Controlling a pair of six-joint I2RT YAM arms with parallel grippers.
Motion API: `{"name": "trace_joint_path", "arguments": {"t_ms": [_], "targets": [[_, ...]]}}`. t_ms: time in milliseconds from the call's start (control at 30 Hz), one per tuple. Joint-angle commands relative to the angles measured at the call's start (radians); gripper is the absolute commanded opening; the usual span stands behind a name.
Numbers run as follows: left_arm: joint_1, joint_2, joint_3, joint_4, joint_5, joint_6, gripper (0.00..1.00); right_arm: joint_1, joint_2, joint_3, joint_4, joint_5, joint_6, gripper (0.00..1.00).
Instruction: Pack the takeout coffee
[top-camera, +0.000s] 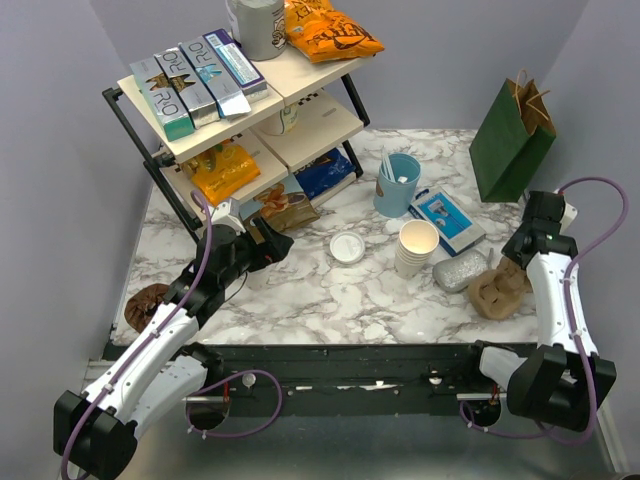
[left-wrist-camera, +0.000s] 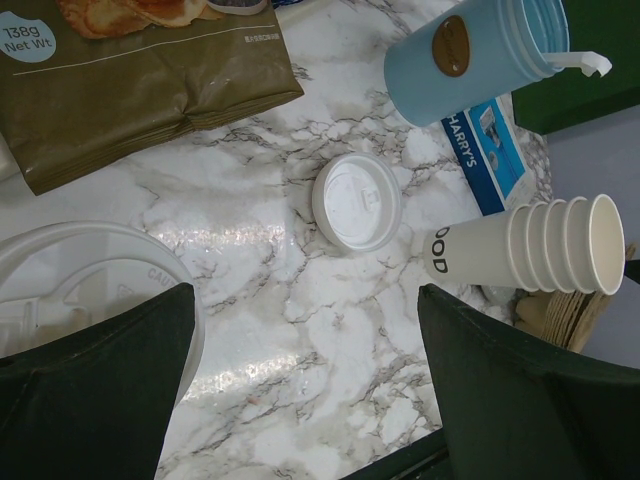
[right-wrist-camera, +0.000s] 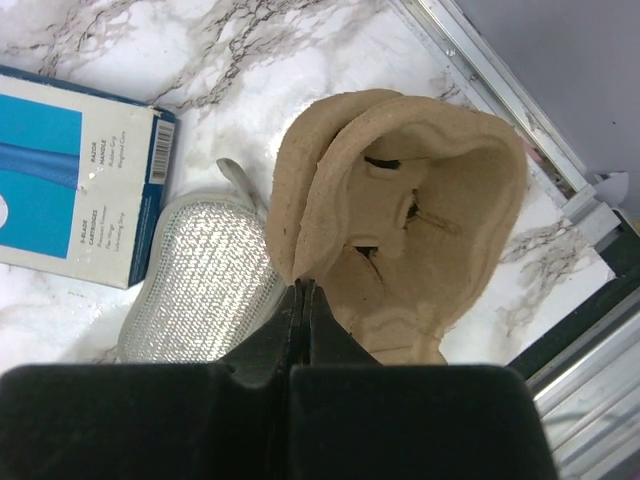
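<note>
Close on the left of the left wrist view is a large round white plastic lid with raised lettering. I take it for the top of the takeout coffee. Its cup is hidden, and in the top view the arm covers it. My left gripper stands wide open beside it with bare marble between the fingers, one finger overlapping the lid. My right gripper is shut, its tips pinching the rim of a brown pulp cup carrier at the table's right edge.
A second white lid lies mid-table. Right of it are a stack of cream cups, a light blue cup with sticks, a blue box and a silver pouch. A green paper bag stands back right, a snack shelf back left.
</note>
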Motion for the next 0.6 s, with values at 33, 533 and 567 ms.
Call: {"name": "trace_joint_path", "arguments": {"t_ms": [33, 533, 567], "targets": [[-0.003, -0.009, -0.012, 0.020, 0.000, -0.001, 0.99, -0.004, -0.016, 0.064, -0.053, 0.013, -0.053, 0.01], [-0.003, -0.010, -0.012, 0.018, 0.003, 0.000, 0.99, -0.006, 0.105, 0.034, -0.058, 0.152, 0.070, 0.42], [-0.002, -0.010, -0.010, 0.018, 0.001, 0.002, 0.99, -0.004, 0.110, 0.029, -0.057, 0.147, 0.079, 0.45]]}}
